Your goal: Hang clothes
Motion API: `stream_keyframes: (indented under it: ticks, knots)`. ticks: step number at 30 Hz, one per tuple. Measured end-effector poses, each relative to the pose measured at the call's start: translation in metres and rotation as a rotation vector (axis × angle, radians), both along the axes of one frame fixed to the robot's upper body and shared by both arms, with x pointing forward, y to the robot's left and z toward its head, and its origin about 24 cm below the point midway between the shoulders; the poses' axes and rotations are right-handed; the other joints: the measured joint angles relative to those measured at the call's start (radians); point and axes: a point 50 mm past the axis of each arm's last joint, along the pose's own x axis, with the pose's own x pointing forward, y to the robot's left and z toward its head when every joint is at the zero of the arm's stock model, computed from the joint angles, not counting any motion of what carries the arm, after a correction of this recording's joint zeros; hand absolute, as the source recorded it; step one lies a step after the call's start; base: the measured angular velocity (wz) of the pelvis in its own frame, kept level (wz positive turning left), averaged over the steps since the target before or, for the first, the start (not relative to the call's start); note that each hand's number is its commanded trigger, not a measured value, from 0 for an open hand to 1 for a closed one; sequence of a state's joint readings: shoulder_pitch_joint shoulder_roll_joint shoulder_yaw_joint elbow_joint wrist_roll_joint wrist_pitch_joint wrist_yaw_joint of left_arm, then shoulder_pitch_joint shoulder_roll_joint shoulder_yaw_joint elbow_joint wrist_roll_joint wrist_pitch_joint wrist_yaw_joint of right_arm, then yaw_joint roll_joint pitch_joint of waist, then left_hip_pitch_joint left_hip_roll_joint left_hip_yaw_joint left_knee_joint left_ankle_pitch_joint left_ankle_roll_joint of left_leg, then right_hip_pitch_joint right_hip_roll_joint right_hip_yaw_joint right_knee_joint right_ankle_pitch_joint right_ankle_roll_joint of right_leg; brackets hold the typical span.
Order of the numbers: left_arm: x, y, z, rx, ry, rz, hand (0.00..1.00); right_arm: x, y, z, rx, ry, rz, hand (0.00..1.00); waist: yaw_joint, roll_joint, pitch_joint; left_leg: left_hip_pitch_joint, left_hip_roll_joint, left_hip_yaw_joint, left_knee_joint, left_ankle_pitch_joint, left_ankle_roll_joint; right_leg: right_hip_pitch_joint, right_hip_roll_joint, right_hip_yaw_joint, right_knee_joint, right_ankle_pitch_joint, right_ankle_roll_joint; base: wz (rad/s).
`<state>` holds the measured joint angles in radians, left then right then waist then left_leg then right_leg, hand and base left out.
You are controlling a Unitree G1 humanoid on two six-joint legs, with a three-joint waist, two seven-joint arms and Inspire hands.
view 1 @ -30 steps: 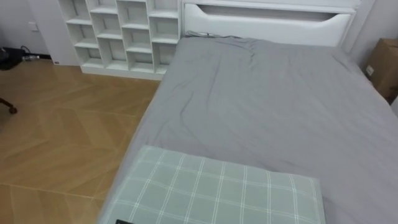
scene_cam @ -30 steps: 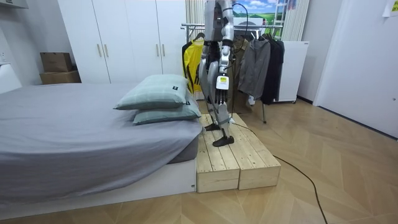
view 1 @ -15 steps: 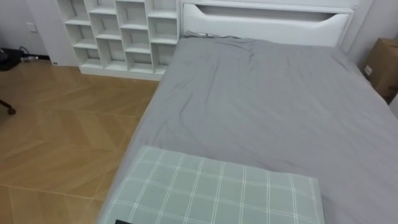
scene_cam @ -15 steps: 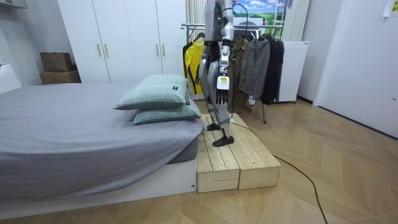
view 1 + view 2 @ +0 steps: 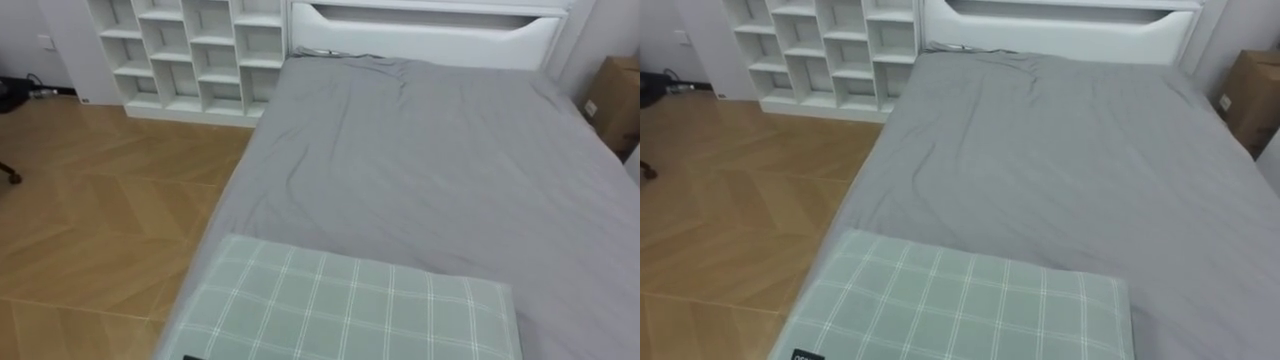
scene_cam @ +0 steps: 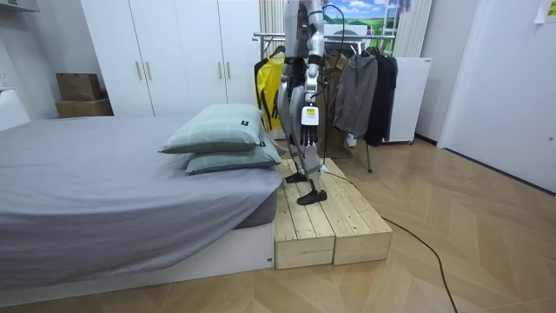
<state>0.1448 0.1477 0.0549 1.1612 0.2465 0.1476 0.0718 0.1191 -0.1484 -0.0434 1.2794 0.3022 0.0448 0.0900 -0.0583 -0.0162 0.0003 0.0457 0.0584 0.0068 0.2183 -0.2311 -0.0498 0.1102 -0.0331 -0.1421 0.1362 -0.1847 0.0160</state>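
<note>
Clothes hang on a rack (image 6: 263, 36) to my right: a yellow garment (image 6: 270, 83), a grey jacket (image 6: 356, 94) and dark pieces (image 6: 382, 87). I stand on a wooden platform (image 6: 323, 222) at the pillow end of the bed, facing along it with the rack off to my right. My left hand (image 6: 303, 124) hangs at my side in the room view, and its dark fingers point down. No garment lies on the grey sheet (image 5: 430, 160).
Two green checked pillows (image 5: 350, 305) are stacked just below me on the bed. A white cubby shelf (image 5: 190, 55) stands at the far left by the headboard (image 5: 430, 35). A cardboard box (image 5: 615, 95) sits at the right. White wardrobes (image 6: 174, 52) line the wall.
The eye view has slid a little, so my head has moved slightly. Nothing else differs.
</note>
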Motion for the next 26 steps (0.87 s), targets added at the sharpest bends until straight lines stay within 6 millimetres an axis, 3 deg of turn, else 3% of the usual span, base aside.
stream_keyframes:
  ticks: [14, 26]
  knots:
    - [0.0001, -0.0005, -0.0002, -0.007, -0.005, 0.015, 0.00, 0.0017, 0.0000, 0.0002, -0.002, -0.005, 0.003, 0.00, -0.001, 0.000, 0.0066, 0.002, 0.000, 0.007, 0.002, 0.000, 0.000, -0.001, 0.000, 0.000, 0.005, 0.000, 0.000, -0.01]
    - [0.0010, -0.0002, -0.0001, -0.014, -0.006, 0.013, 0.00, 0.0017, 0.0002, 0.0001, 0.000, -0.006, 0.003, 0.00, -0.001, 0.001, 0.0066, 0.001, 0.000, 0.014, -0.006, 0.000, 0.000, -0.008, -0.001, 0.002, -0.001, -0.001, 0.001, 0.00]
